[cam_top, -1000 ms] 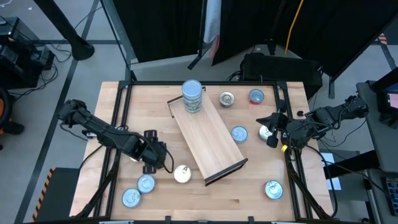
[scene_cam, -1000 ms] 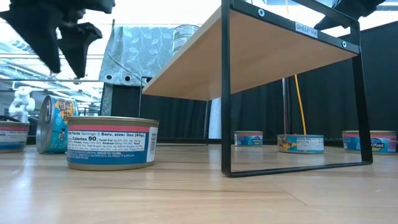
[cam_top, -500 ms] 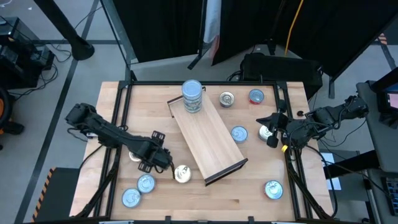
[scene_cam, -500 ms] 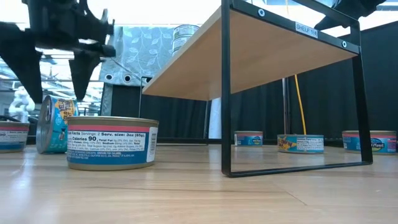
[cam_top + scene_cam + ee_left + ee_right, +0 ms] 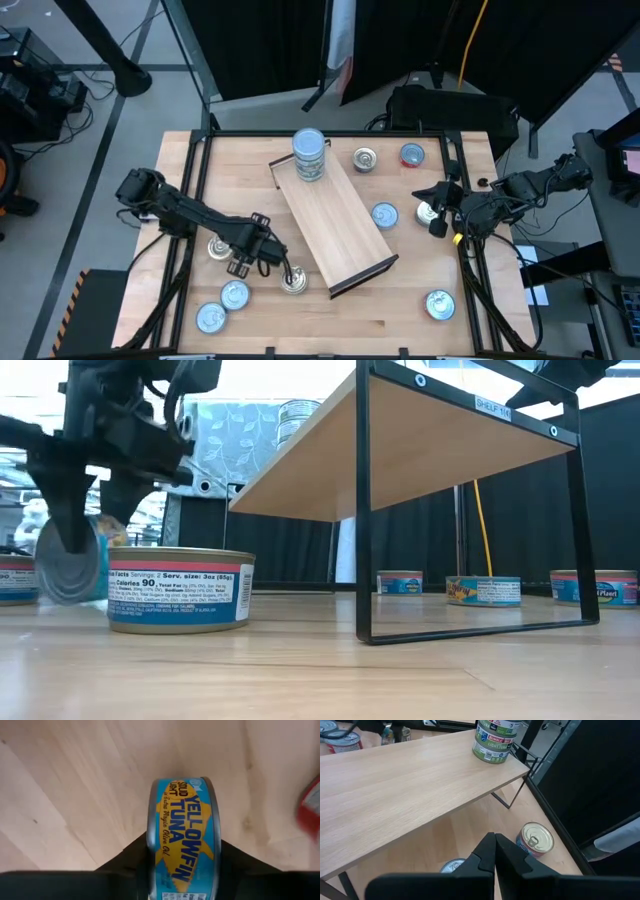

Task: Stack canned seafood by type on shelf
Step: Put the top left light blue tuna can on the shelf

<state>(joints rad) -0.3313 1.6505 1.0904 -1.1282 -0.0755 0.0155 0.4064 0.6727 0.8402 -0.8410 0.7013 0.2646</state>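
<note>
High view shows the shelf [image 5: 335, 220] lying slantwise across the table [image 5: 400, 310], with a short stack of tins [image 5: 309, 155] already on its far end, so the sorting looks barely begun; loose tins sit around it, near the left front corner [image 5: 210, 318] and over on the right [image 5: 440, 304]. The step in hand, I'd say, is a pickup: the left gripper [image 5: 285, 276] is down by the shelf's near end, fingers straddling a yellowfin tuna tin [image 5: 182, 835] standing on its edge, apparently pinched though not lifted. Next it must rise over the rim and lay the tin flat. The right gripper [image 5: 494, 851] waits at the table's right edge, fingers pressed together, empty.
</note>
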